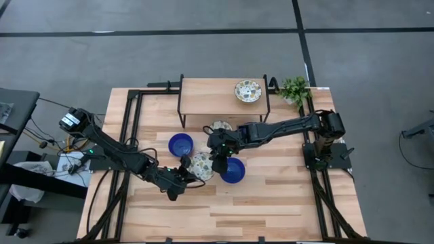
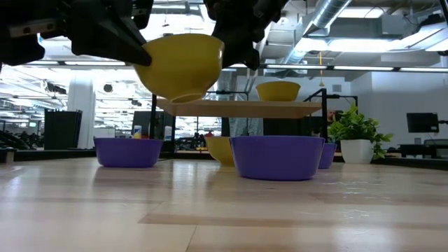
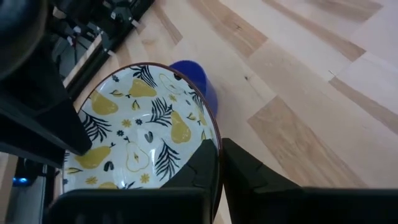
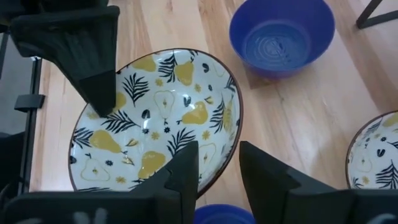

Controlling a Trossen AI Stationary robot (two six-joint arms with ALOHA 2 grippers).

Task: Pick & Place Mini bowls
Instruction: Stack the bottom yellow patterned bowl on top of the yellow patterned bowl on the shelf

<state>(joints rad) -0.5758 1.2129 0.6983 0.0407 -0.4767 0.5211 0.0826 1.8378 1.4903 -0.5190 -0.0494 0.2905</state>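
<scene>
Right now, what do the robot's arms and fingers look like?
Both arms are dark, almost black, built of jointed tube sections. The left arm has black cables looping along it and a white label near its base. The right arm stands on a dark block at the table's edge. The fingers are flat, angular, matte black wedges.

A bowl (image 1: 201,165) hangs above the tabletop (image 1: 271,203) between the left pincer (image 1: 184,175) and right pincer (image 1: 218,163); another bowl (image 1: 232,170) sits just beside the right pincer, a third (image 1: 180,144) behind the left.
</scene>
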